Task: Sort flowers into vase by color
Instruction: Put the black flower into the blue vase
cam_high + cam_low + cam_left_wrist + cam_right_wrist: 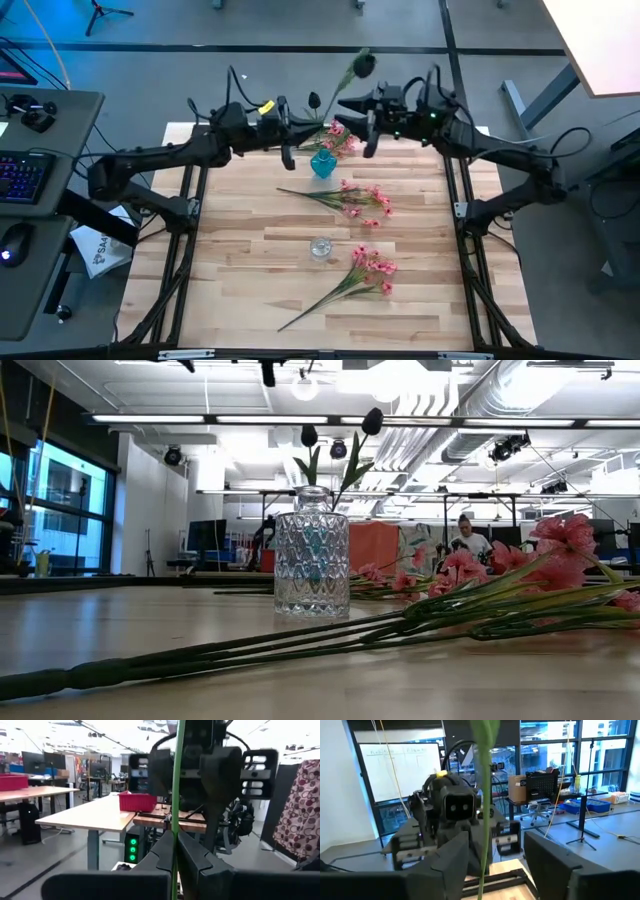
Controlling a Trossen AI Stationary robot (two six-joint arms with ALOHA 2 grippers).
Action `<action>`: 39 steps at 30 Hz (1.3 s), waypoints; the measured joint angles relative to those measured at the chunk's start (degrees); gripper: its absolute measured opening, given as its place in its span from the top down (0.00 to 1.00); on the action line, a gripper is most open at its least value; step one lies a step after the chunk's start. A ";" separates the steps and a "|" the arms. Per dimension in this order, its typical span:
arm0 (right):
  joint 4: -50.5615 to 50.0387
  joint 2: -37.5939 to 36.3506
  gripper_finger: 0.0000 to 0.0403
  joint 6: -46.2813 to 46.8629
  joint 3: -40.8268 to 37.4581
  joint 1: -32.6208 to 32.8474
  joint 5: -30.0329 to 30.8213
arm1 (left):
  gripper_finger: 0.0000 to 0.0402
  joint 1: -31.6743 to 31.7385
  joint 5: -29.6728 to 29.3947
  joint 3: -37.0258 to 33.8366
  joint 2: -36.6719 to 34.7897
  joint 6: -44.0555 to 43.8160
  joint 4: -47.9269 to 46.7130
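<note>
Two black buds [309, 435] [372, 422] stand high on green stems over the blue vase [322, 163]. In the low view the blue vase shows through the clear glass vase [312, 565]. My left gripper [175, 851] is at the far edge, left of the blue vase, shut on a green stem. My right gripper [492, 862] faces it from the right and is open. A green stem [482, 805] rises between its fingers, close to one of them; whether it touches, I cannot tell. Two pink sprays [352, 200] [362, 272] lie flat on the table. A third pink spray [336, 140] is by the blue vase. My left gripper pinches a thin green stem [175, 827] between its two fingers, coming level from the table's left. The fingers lie across the stem, which stands upright and runs on above them. Its lower end is hidden by the gripper.
The clear glass vase [320, 248] stands mid-table, between the two lying sprays. Long stems [250, 650] stretch across the near part of the table. A person [466, 538] sits in the room beyond. A desk with a keyboard [22, 178] is off the table's left side.
</note>
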 joint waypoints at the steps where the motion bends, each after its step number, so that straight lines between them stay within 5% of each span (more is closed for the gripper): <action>1: 0.02 0.80 0.51 -0.12 0.85 0.00 -0.01 | 1.00 -0.22 -0.07 0.16 0.26 -0.01 -0.01; 9: 0.16 3.50 0.55 -2.26 5.03 0.00 0.01 | 1.00 -0.75 -0.09 0.38 1.23 1.21 -0.36; 21: 1.64 1.79 0.84 -3.00 5.08 0.00 -0.01 | 1.00 0.08 -0.88 0.38 1.05 1.19 -0.53; 32: 2.16 1.79 0.98 -6.51 5.08 0.00 -0.27 | 0.99 0.08 -1.26 0.40 1.07 2.59 -1.20; 39: 0.24 0.23 0.99 -6.60 4.98 -0.02 -0.41 | 0.87 2.40 -2.75 0.37 -1.73 6.00 -14.53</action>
